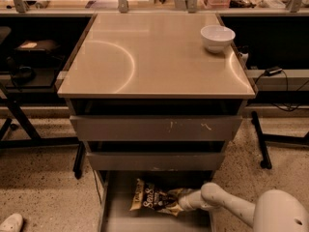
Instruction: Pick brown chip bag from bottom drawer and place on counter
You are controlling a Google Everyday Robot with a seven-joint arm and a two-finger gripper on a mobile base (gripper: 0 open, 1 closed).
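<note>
The brown chip bag (153, 199) lies on the floor of the open bottom drawer (116, 216), with white script lettering showing. My gripper (179, 202) reaches in from the right, low inside the drawer, right at the bag's right end. My white arm (227, 204) runs from the lower right corner to it. The beige counter (154, 57) sits above the two grey-fronted drawers.
A white bowl (217, 36) stands at the counter's back right. Two upper drawers (154, 127) overhang the bottom drawer. Dark side shelves flank the cabinet, with cables at right (277, 74). A white shoe (9, 222) shows on the speckled floor at lower left.
</note>
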